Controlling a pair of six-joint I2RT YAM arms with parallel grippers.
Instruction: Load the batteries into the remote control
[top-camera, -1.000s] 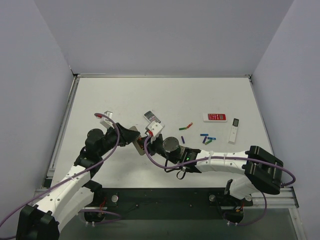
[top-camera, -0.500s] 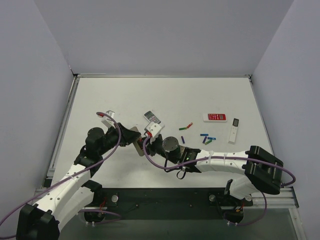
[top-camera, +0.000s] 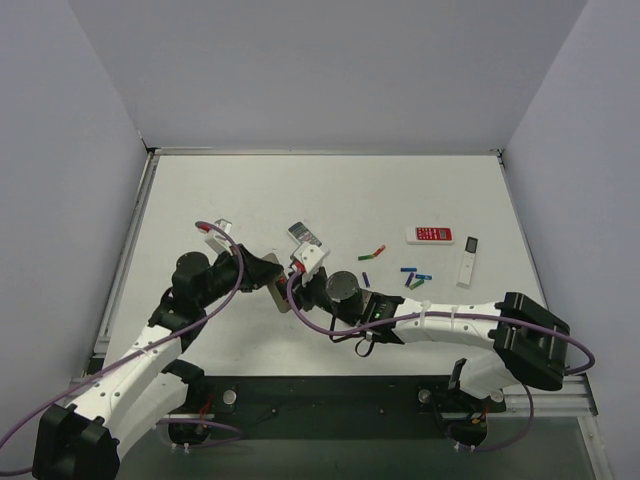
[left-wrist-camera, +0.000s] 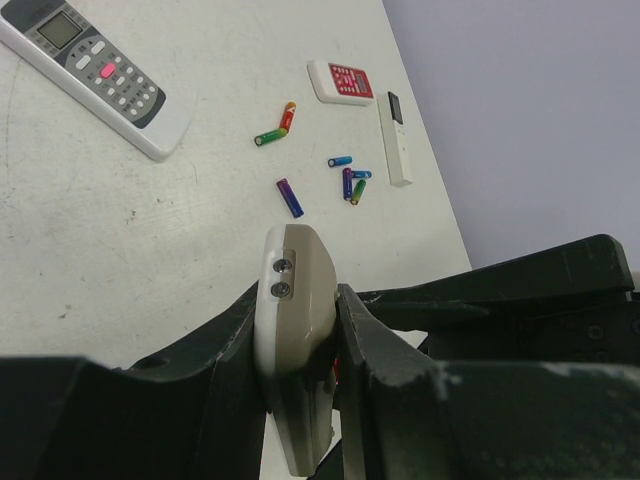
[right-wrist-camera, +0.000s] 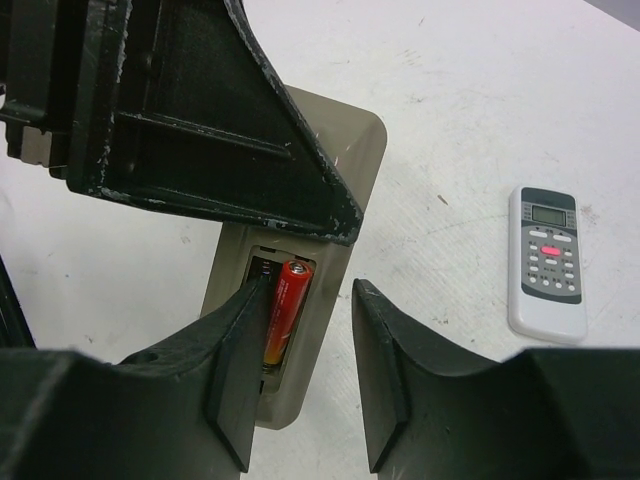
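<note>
left gripper (left-wrist-camera: 297, 322) clamped on remote control (left-wrist-camera: 295, 275), right gripper (right-wrist-camera: 312, 290) parted — red battery (right-wrist-camera: 283, 312) between jaws

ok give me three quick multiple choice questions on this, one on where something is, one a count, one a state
1. Where is the red-and-yellow battery?
A in the open compartment of the held remote control
B in a cup
C on a shelf

2. How many remotes lie on the table?
A one
B three
C five

3. The left claw is:
A shut on the remote control
B wide open
C holding a pen

Answers:
1 A, the right wrist view shows it lying in the bay.
2 B, there are the grey-faced remote, the red remote and the slim white remote.
3 A, its fingers press both sides of the remote.
</note>
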